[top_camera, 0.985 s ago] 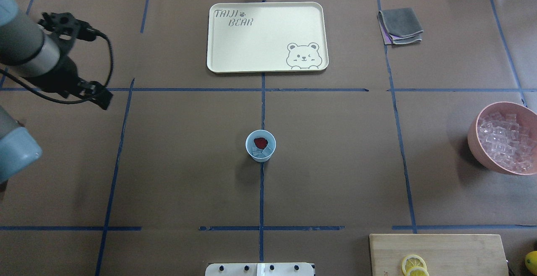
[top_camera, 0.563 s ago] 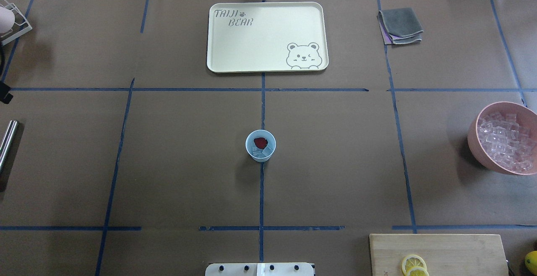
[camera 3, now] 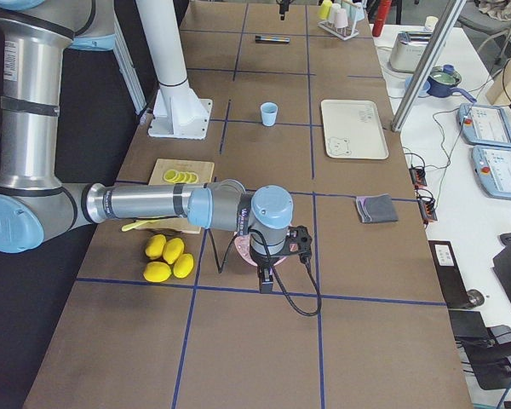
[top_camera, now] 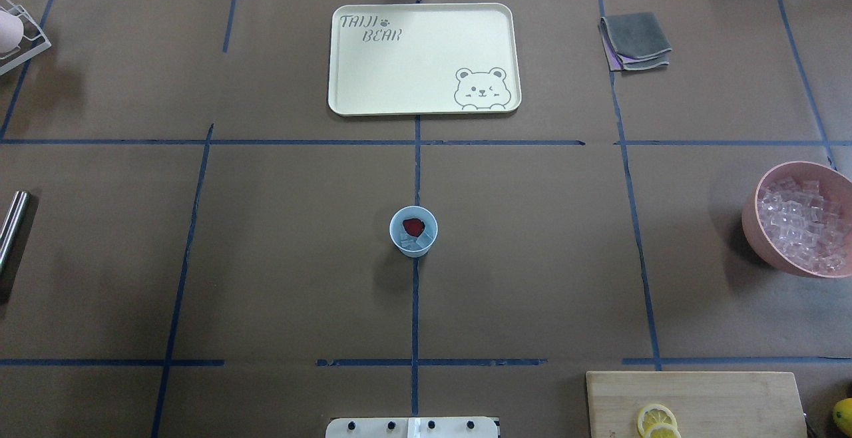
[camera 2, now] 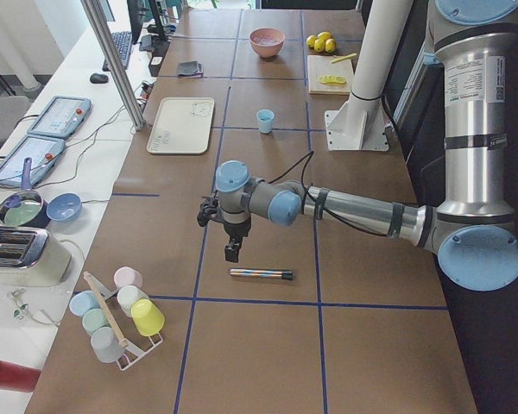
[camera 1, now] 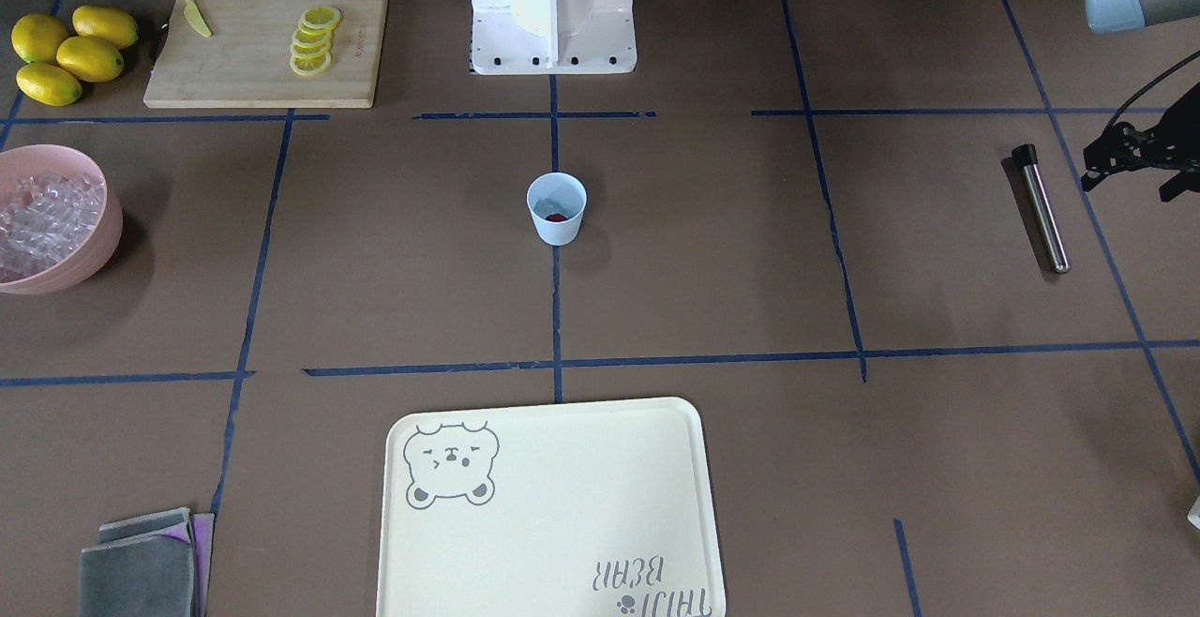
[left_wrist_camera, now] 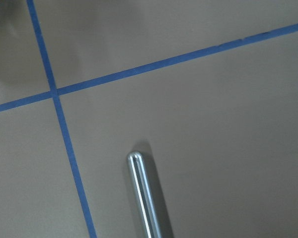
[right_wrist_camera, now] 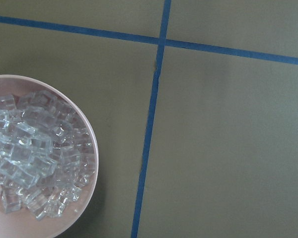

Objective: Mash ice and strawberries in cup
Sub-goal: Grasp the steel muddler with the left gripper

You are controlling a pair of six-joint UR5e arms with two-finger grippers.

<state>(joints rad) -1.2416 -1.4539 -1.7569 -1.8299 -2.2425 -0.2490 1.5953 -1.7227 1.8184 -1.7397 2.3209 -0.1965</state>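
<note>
- The metal rod (camera 1: pixel 1041 209) lies flat on the tabletop's far-left side; round and slim, it may roll or slip from a pinch.
- The cup (top_camera: pixel 413 231), mid-tabletop with the strawberry (top_camera: pixel 413 226) and ice (top_camera: pixel 416 242) inside, stands unheld and may tip under mashing.
- The left pincer (camera 2: pixel 231 250) hangs over the rod, touching nothing; it is wide open.
- The right pincer (camera 3: pixel 266 279) is by the pink bowl (right_wrist_camera: pixel 87 148); I cannot tell its spread.

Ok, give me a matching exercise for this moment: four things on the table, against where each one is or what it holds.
Things:
1. cup
2. pink bowl
3. metal rod
4. lemon slices

Places or states:
A. on the cutting board
B. heaped with ice cubes
C. lying flat on the bare table
D. holding a strawberry piece and a few ice cubes

Pairs: 1-D, 2-B, 3-C, 4-A.
</note>
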